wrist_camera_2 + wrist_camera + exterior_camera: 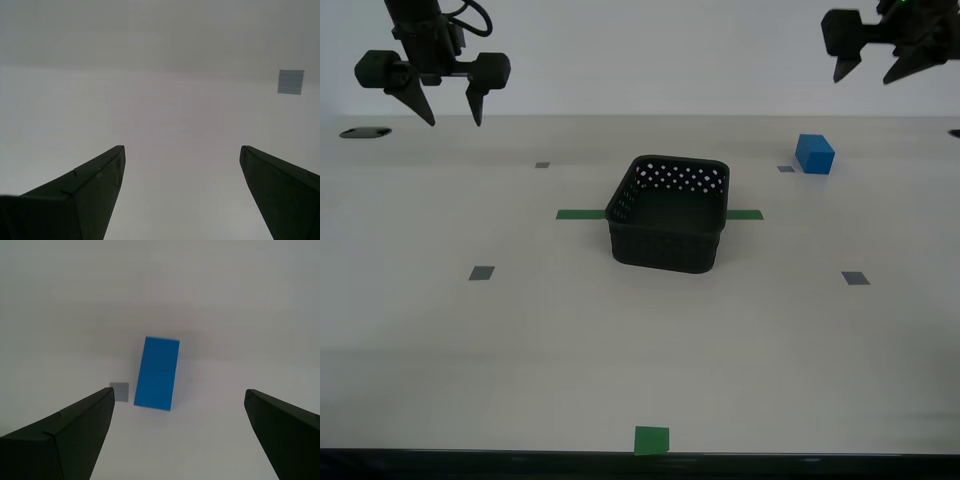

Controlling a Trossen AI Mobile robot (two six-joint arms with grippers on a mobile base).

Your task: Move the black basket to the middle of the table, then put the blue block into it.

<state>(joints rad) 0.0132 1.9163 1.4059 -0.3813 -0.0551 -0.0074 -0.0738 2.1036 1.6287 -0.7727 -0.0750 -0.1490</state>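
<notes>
The black basket (670, 215) stands upright and empty near the middle of the table (520, 340), over the green tape strip (578, 214). The blue block (814, 154) sits on the table at the far right of the exterior view, apart from the basket. It also shows in the first wrist view (156, 374), below and ahead of the open jaws. My first gripper (865, 75) (179, 392) hangs open and empty high above the block. My second gripper (453, 118) (182, 148) hangs open and empty above the far left of the table.
Small grey tape squares lie on the table, one (786, 168) (119, 391) beside the block, one (542, 165) (290, 82) near my second gripper, and two (481, 272) (855, 278) at mid-depth. A green square (652, 440) sits at the front edge. A dark oval (365, 132) marks the far left.
</notes>
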